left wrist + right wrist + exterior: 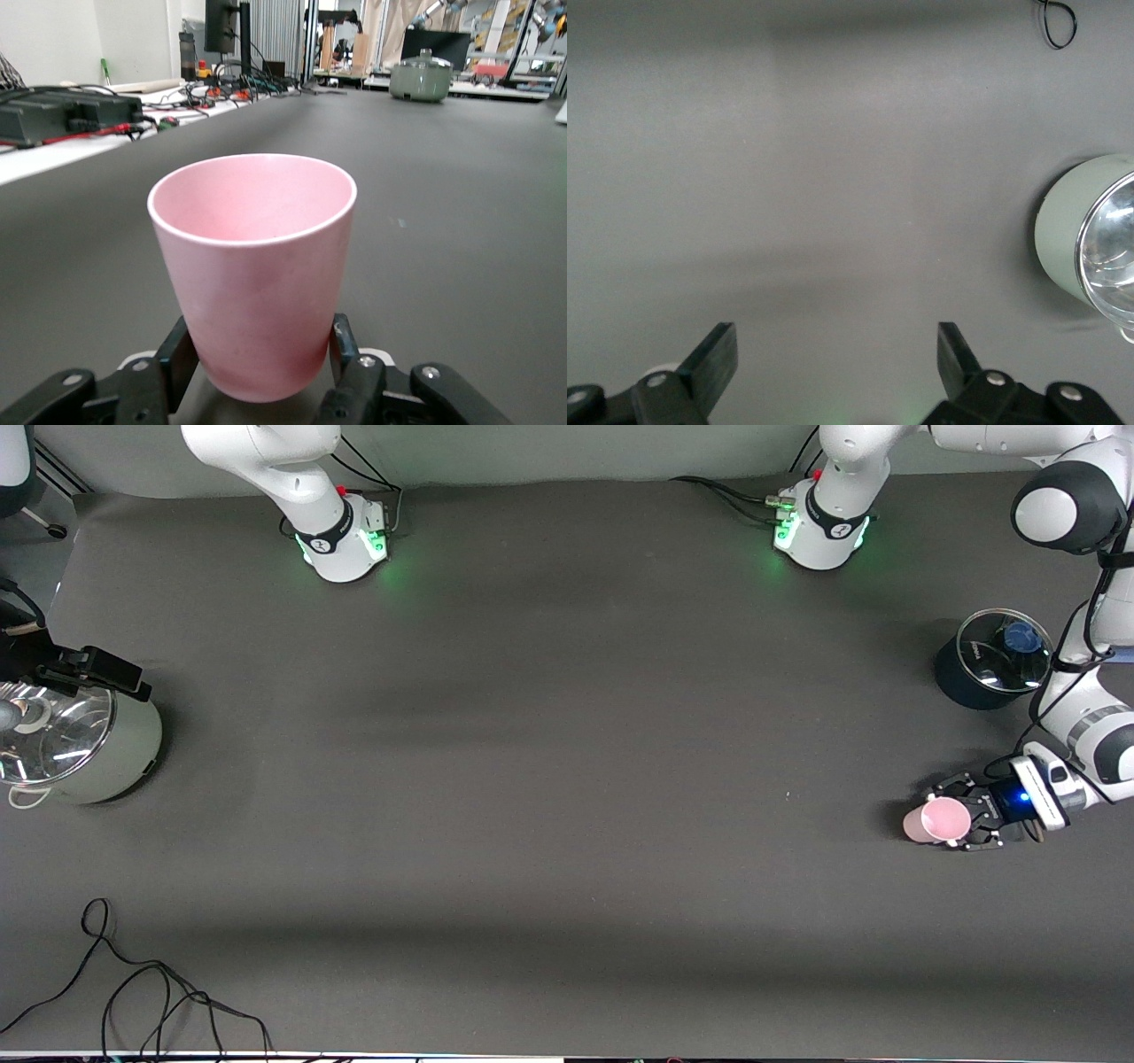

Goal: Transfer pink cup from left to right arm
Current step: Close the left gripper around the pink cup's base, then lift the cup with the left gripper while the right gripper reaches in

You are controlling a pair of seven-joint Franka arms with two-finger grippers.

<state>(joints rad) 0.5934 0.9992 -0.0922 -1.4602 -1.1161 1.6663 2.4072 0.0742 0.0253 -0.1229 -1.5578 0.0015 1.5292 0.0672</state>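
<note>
Left tool [957, 821] clamped on upright pink cup [937, 820] at the left arm's end of the surface [567, 779]; right tool [837, 359] hangs spread wide beside the green pot [1076, 243].

pink cup [942, 818] upright on table [567, 779], apparently

the wide middle of the table [567, 779] lies bare from end to end. obstacles sit only at the ends: a green pot [84, 748] at the right arm's end, a dark pot [988, 660] at the left arm's end, and nearer the front camera than the dark pot, the cup [937, 820] pinched in the left gripper [961, 819]. a loose cable [151, 992] trails along the near edge at the right arm's end.
</note>
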